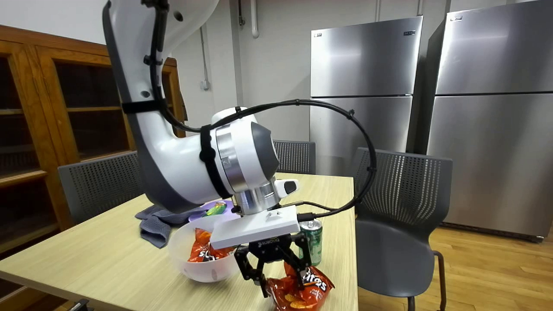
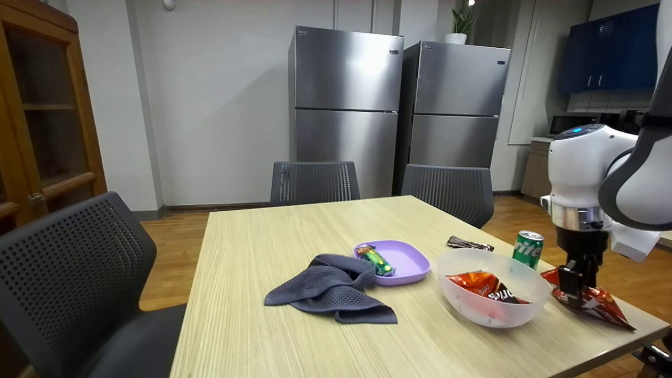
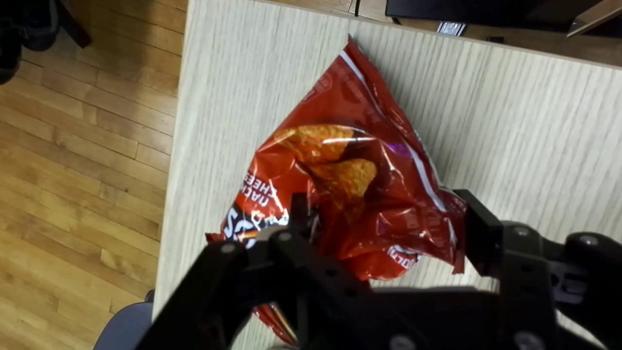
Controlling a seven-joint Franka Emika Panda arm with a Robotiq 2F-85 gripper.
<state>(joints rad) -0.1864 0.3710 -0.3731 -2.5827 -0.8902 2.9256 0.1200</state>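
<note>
A red chip bag [image 1: 298, 300] lies crumpled near the table's corner; it also shows in an exterior view [image 2: 598, 308] and in the wrist view [image 3: 345, 146]. My gripper [image 1: 283, 286] is low over the bag with its fingers wide apart. In the wrist view, the gripper [image 3: 391, 228] has the bag's middle between its fingers. One finger is over the printed side and the other is by the bag's folded edge. The bag rests on the table. A translucent white bowl [image 2: 472, 310] stands beside the gripper with another red chip bag [image 2: 480, 286] inside.
A green soda can [image 2: 527, 249] stands upright close behind the gripper. A dark wrapped bar [image 2: 470, 243] lies near it. A purple plate [image 2: 409, 265] holds a green-wrapped bar [image 2: 377, 261]. A grey cloth [image 2: 333, 289] touches the plate. Grey chairs [image 1: 402, 198] surround the table.
</note>
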